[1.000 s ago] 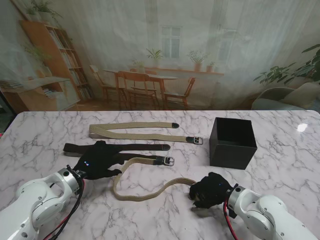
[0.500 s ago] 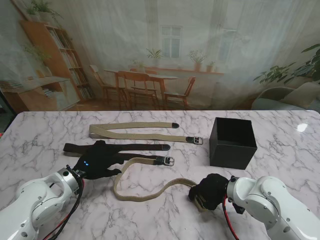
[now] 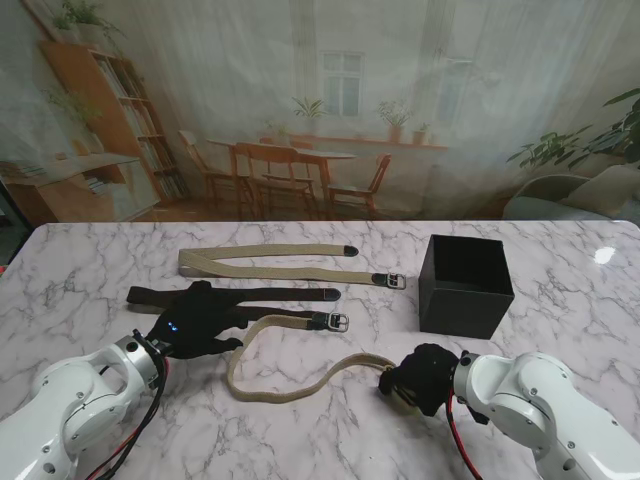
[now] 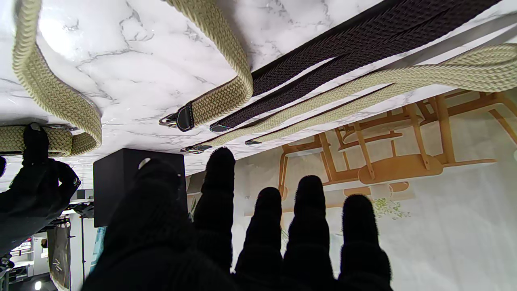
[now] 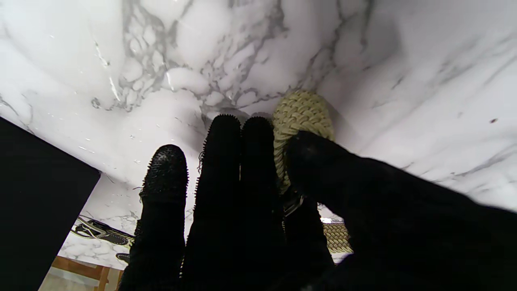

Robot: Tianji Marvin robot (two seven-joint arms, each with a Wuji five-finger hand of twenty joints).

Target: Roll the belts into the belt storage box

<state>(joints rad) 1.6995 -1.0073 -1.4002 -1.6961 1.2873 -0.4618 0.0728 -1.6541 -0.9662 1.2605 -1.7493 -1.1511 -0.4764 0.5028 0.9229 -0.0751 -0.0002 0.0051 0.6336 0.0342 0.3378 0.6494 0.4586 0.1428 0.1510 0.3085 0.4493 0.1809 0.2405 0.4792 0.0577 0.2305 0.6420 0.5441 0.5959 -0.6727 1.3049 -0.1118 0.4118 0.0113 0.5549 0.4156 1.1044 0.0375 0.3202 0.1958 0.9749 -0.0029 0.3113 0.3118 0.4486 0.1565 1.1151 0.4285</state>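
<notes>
Belts: three lie on the marble table (image 3: 90, 260), and none is in the belt storage box (image 3: 465, 285), whose interior appears dark and empty from the stand view. By that evidence the task is at an early stage. Rolling of the first belt has begun; the other two are untouched.

Positions, all referred to the box:
- The loose tan belt (image 3: 290, 385) lies to the left of the box and nearer to me, curving across the table from its plain end near the left hand to its buckle end at the right hand.
- The black belt (image 3: 290, 294) lies flat, well to the left of the box, partly covered by the left hand.
- The folded tan belt (image 3: 270, 262) lies farther from me than the black belt, its buckle end near the box's left wall.

The right hand (image 3: 422, 380) sits just nearer to me than the box's front left corner. Its fingers (image 5: 238, 161) are closed on a small coil of the loose tan belt; in the right wrist view the woven roll (image 5: 301, 117) shows between thumb and fingers. How many turns are wound cannot be told, as the hand hides most of the coil.

The left hand (image 3: 200, 320) holds nothing. Its fingers (image 4: 309, 210) are extended and apart, over the black belt; contact with it cannot be confirmed.

Remaining: finish the roll, place it in the box, then repeat for the other two belts.
</notes>
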